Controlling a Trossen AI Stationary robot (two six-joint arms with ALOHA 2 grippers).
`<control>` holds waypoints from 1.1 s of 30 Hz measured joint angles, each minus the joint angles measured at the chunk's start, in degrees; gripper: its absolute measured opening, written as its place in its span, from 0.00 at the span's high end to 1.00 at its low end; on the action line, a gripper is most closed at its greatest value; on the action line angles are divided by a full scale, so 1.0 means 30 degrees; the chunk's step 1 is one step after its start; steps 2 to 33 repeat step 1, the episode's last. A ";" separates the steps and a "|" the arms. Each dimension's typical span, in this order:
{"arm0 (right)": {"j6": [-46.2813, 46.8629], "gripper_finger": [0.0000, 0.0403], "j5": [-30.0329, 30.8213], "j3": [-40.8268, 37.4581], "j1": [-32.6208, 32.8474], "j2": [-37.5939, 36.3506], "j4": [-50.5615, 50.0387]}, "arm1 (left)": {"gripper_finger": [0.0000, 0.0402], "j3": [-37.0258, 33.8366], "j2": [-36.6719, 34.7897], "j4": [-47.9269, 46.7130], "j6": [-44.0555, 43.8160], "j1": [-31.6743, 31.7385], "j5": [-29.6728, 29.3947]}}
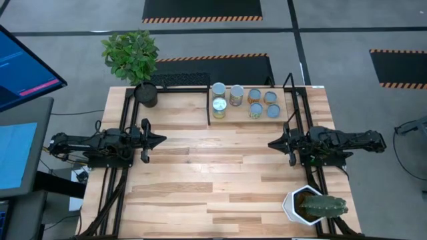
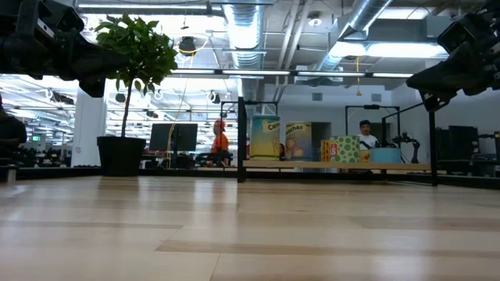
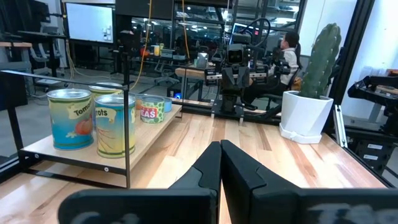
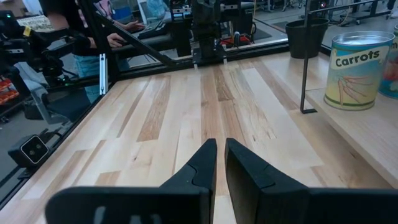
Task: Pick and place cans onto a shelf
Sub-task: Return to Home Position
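Several cans (image 1: 236, 95) stand upright on the light board of the shelf (image 1: 241, 115), a black-rod rack at the table's far edge, right of centre. The left wrist view shows the nearest cans (image 3: 115, 124) on that shelf (image 3: 81, 155). The right wrist view shows a "Carrots" can (image 4: 354, 71). My left gripper (image 1: 162, 139) hovers at the table's left side, pointing level toward the right, fingers shut (image 3: 220, 146) on nothing. My right gripper (image 1: 270, 143) hovers at the right side facing it. Its fingertips (image 4: 220, 144) stand a narrow gap apart with nothing between them.
A black pot with a leafy plant (image 1: 147, 93) stands at the far left corner, beside the shelf. A white pot with a cactus (image 1: 303, 203) stands at the near right corner. Bare wood (image 1: 213, 167) lies between the grippers. A person (image 3: 287, 46) sits beyond the table.
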 joint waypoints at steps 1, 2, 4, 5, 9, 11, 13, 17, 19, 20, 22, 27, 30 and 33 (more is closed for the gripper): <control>0.0000 0.86 0.0000 0.0000 0.0000 0.0000 0.0001 | 1.00 0.0000 -0.0001 0.0000 0.0000 -0.0001 0.0000; 0.0000 0.86 0.0000 0.0000 0.0000 0.0000 0.0001 | 1.00 0.0000 -0.0001 0.0000 0.0000 -0.0001 0.0000; 0.0000 0.86 0.0000 0.0000 0.0000 0.0000 0.0001 | 1.00 0.0000 -0.0001 0.0000 0.0000 -0.0001 0.0000; 0.0000 0.86 0.0000 0.0000 0.0000 0.0000 0.0001 | 1.00 0.0000 -0.0001 0.0000 0.0000 -0.0001 0.0000; 0.0000 0.86 0.0000 0.0000 0.0000 0.0000 0.0001 | 1.00 0.0000 -0.0001 0.0000 0.0000 -0.0001 0.0000; 0.0000 0.86 0.0000 0.0000 0.0000 0.0000 0.0001 | 1.00 0.0000 -0.0001 0.0000 0.0000 -0.0001 0.0000; 0.0000 0.86 0.0000 0.0000 0.0000 0.0000 0.0001 | 1.00 0.0000 -0.0001 0.0000 0.0000 -0.0001 0.0000; 0.0000 0.86 0.0000 0.0000 0.0000 0.0000 0.0001 | 1.00 0.0000 -0.0001 0.0000 0.0000 -0.0001 0.0000; 0.0000 0.86 0.0000 0.0000 0.0000 0.0000 0.0001 | 1.00 0.0000 -0.0001 0.0000 0.0000 -0.0001 0.0000; 0.0000 0.86 0.0000 0.0000 0.0000 0.0000 0.0001 | 1.00 0.0000 -0.0001 0.0000 0.0000 -0.0001 0.0000; 0.0000 0.86 0.0000 0.0000 0.0000 0.0000 0.0001 | 1.00 0.0000 -0.0001 0.0000 0.0000 -0.0001 0.0000; 0.0000 0.86 0.0000 0.0000 0.0000 0.0000 0.0001 | 1.00 0.0000 -0.0001 0.0000 0.0000 -0.0001 0.0000; 0.0000 0.86 0.0000 0.0000 0.0000 0.0000 0.0001 | 1.00 0.0000 -0.0001 0.0000 0.0000 -0.0001 0.0000; 0.0000 0.86 0.0000 0.0000 0.0000 0.0000 0.0001 | 1.00 0.0000 -0.0001 0.0000 0.0000 -0.0001 0.0000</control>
